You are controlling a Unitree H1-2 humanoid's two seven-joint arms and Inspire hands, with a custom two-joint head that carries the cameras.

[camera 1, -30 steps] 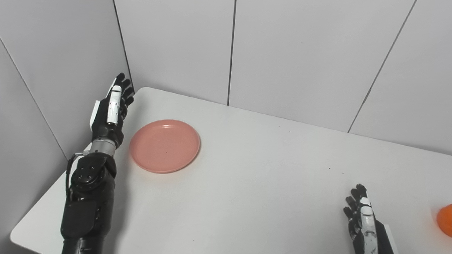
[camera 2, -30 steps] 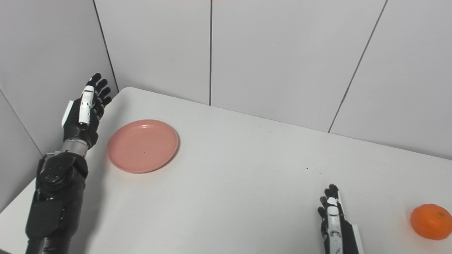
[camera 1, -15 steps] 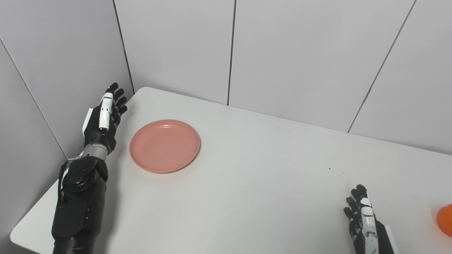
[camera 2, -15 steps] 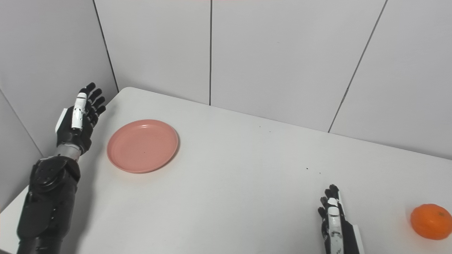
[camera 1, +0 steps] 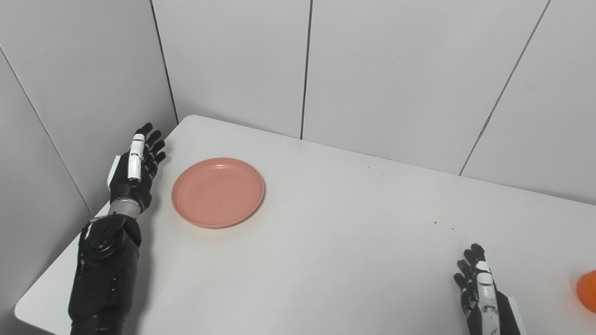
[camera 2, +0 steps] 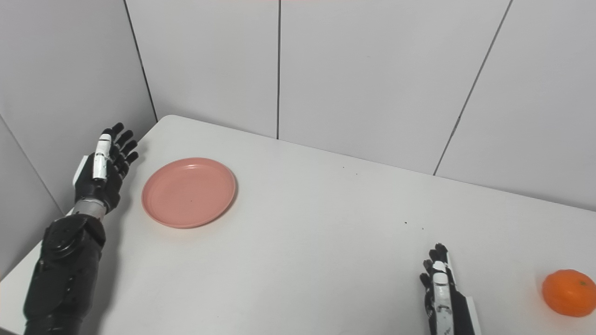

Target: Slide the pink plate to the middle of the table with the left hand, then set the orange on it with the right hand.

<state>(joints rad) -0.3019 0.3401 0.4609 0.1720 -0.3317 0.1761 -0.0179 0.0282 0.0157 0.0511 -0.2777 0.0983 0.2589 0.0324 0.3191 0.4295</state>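
A white table (camera 1: 335, 242) with rounded corners fills the lower part of both views, set into a corner of pale grey wall panels (camera 1: 396, 70) split by thin dark seams. A few tiny dark specks (camera 1: 435, 222) dot the top toward the right.

The plate (camera 1: 218, 192), pink and shallow, lies flat near the table's far left corner, well away from the middle. Nothing rests on it. The orange (camera 2: 568, 293) sits on the table at the far right, near the front edge, well apart from the plate; the left eye view cuts most of it off.

The left hand (camera 1: 132, 170) stands edge-on just beside the plate's left rim, not touching it, fingers straight and a little spread, holding nothing. Its black forearm runs down along the table's left edge.

The right hand (camera 2: 441, 288) is low at the front right, fingers stretched forward, empty, with bare table between it and the orange. Nothing lies between the plate and the table's middle.
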